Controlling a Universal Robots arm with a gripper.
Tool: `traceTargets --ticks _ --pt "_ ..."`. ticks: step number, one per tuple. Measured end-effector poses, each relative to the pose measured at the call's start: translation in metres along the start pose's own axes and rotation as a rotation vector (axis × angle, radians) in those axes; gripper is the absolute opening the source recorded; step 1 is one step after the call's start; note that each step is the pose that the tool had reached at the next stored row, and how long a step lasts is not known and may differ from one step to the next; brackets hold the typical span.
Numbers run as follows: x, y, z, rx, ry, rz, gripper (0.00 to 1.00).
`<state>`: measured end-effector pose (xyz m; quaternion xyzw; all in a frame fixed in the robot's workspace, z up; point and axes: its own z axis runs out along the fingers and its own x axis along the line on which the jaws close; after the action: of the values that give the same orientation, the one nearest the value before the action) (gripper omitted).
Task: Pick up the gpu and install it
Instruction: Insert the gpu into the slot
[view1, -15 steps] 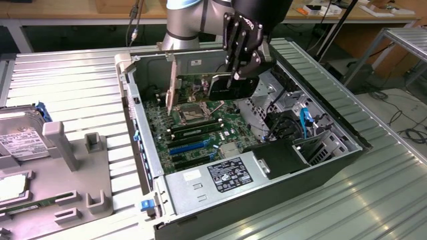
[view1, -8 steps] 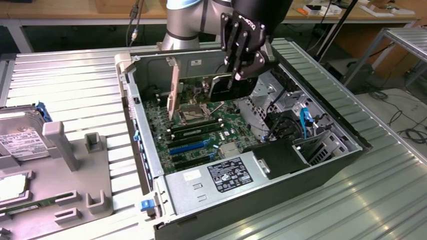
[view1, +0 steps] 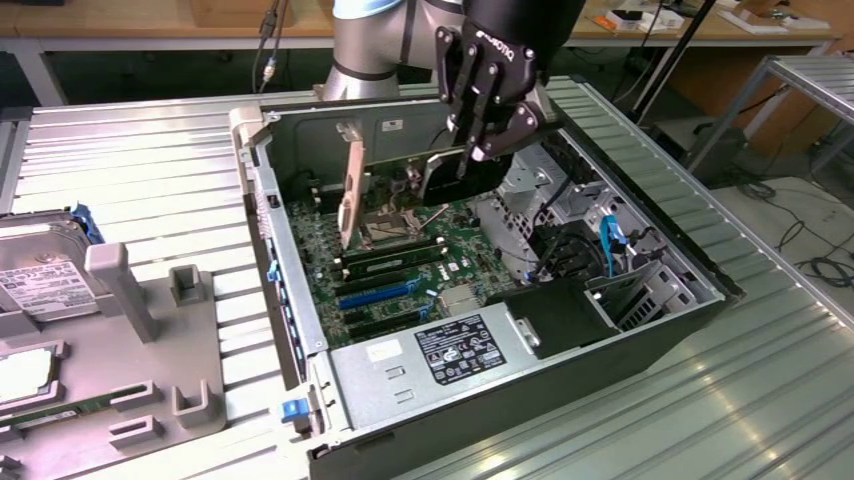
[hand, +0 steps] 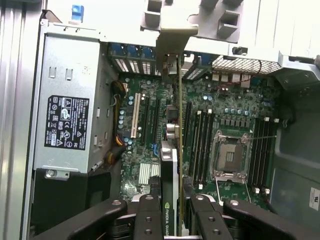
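Note:
My gripper (view1: 470, 162) hangs over the open computer case (view1: 694, 270), shut on the gpu (view1: 447, 185). The card stands on edge above the motherboard (view1: 400, 262), with its silver end bracket (view1: 354, 190) towards the case's rear wall. In the wrist view the gpu (hand: 171, 165) shows edge-on between my two black fingers (hand: 149, 217), and my gripper (hand: 172, 222) clamps both faces. Its bracket (hand: 172, 47) reaches towards the perforated rear panel. The card hovers over the expansion slots (hand: 150, 120) beside the memory slots (hand: 200, 140); I cannot tell whether its lower edge touches a slot.
A silver power supply (view1: 441, 350) with a black label fills one end of the case, with drive bays and cables (view1: 607, 240) along the exterior view's right. On the exterior view's left a grey fixture (view1: 147, 330) carries a hard drive (view1: 40, 280).

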<state>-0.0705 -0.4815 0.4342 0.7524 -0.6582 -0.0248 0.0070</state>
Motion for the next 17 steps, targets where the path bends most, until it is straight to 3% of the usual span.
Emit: traceTargets --ticks 5,7,9,17 --pt "0.000 0.0000 0.0000 -0.0009 0.0014 -0.031 0.27" --pt "0.000 0.0000 0.0001 -0.0002 0.0003 -0.005 0.27" --pt "0.000 -0.0001 0.0010 0.0020 -0.0032 0.073 0.27" --pt "0.000 0.0003 0.0145 0.0069 -0.0044 0.108 0.27"
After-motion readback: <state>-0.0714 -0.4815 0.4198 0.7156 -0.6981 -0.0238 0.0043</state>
